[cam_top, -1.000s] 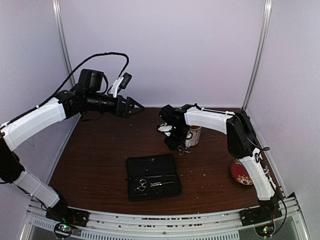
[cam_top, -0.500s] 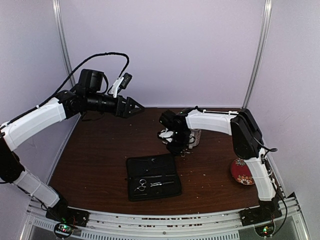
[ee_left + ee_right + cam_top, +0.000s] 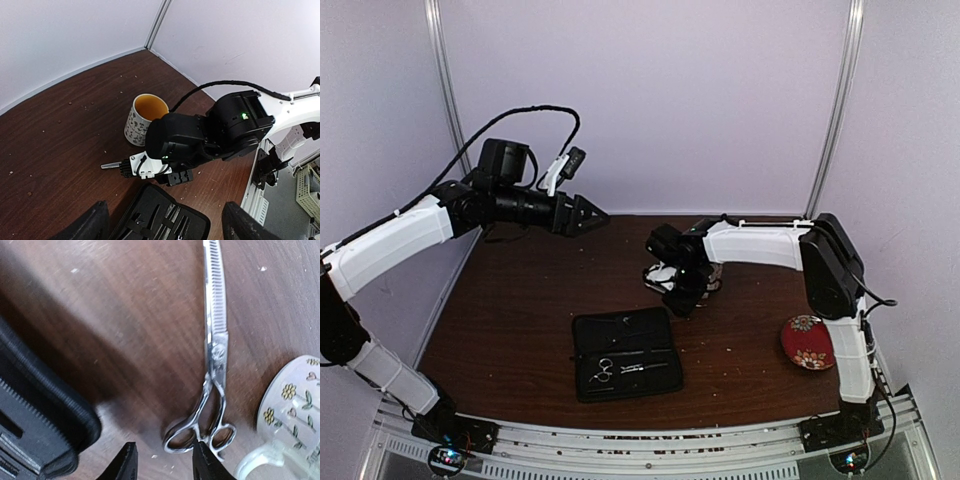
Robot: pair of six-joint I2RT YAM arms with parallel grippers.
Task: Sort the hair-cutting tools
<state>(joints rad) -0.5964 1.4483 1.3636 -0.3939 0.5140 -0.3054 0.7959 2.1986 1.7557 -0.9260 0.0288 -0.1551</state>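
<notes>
A pair of silver scissors [image 3: 216, 355] lies flat on the brown table beside the white patterned mug [image 3: 295, 410], ring handles towards my right gripper [image 3: 165, 464]. That gripper is open and low over the table; its right fingertip [image 3: 207, 460] overlaps a ring handle. In the left wrist view the scissors' tip [image 3: 110, 164] sticks out from under it. A second pair of scissors [image 3: 600, 372] lies in the open black case [image 3: 625, 352]. My left gripper [image 3: 585, 213] is open and empty, held high at the back left. I cannot make out the black clips.
The red floral plate [image 3: 807, 342] sits at the right edge near the right arm's base. The mug [image 3: 145, 119] stands just behind the right gripper. The case's corner [image 3: 35, 430] is close to the left of the right gripper. Walls close in the table's back and sides.
The right gripper has shifted a little to the right, and its forearm now covers the mug in the top view. The left arm has not moved.
</notes>
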